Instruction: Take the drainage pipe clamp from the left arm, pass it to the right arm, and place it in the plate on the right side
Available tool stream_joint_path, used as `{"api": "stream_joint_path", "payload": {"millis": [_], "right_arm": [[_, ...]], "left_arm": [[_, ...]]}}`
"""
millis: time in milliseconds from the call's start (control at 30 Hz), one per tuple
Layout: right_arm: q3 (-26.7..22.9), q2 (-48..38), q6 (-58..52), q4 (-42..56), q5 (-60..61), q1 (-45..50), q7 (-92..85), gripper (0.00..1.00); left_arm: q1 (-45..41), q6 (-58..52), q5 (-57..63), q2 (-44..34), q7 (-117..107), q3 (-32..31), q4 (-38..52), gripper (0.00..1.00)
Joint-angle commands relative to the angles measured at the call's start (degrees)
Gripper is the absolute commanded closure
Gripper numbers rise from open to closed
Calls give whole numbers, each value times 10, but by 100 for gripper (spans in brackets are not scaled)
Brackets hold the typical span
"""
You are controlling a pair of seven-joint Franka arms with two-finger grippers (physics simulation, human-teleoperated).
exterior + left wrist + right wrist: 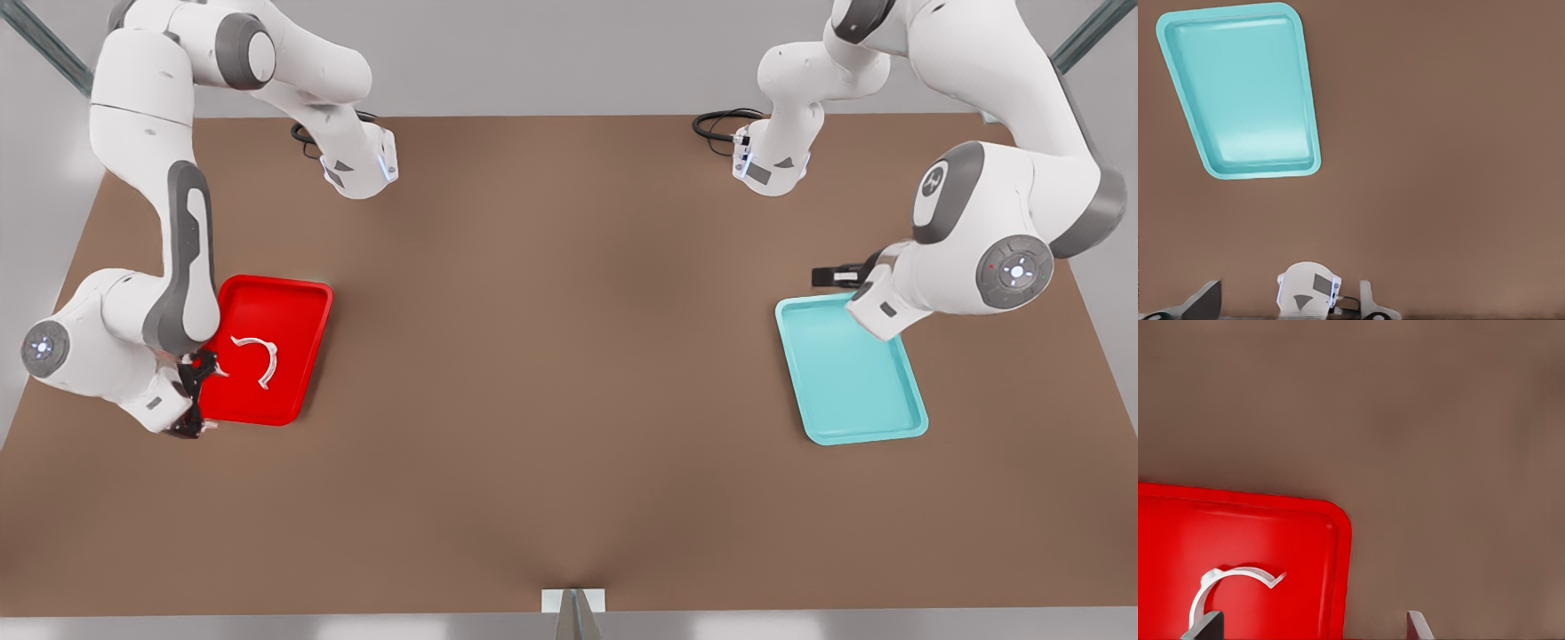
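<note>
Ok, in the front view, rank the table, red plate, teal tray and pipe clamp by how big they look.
1. The table, by far the largest.
2-3. The plate and the teal tray look about alike; an arm covers part of each, so I won't rank them.
4. The drainage pipe clamp, smallest.

Right gripper [191,400] partly tucked under its arm by the plate [307,360]; clamp [1228,590] fully in frame.
</note>
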Motion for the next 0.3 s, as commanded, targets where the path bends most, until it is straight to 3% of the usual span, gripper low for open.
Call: {"api": "stream_joint_path", "payload": {"millis": [0, 33, 67, 100, 133, 167, 267], "right_arm": [[0, 3, -221, 91, -35, 65, 714, 0], [1, 40, -279, 186, -82, 91, 717, 0], [-5, 35, -276, 190, -84, 132, 781, 0], [-1, -16, -286, 161, -80, 147, 895, 0], [-2, -133, -286, 59, -95, 154, 910, 0], [-1, -188, -290, 26, -107, 154, 928, 0], [-2, -181, -298, 37, -99, 151, 951, 0]], "left_arm": [[-1, -33, 0, -1, 70, -1, 1, 0], [-2, -31, 1, -1, 71, -1, 1, 0], [-3, -32, -1, -1, 69, -2, 1, 0], [1, -34, -1, -1, 72, -5, 1, 0], [-2, -33, -1, -1, 71, -5, 1, 0], [-1, -34, -2, 0, 71, -5, 0, 0], [-2, -40, -4, -1, 39, -26, 1, 0]]}}
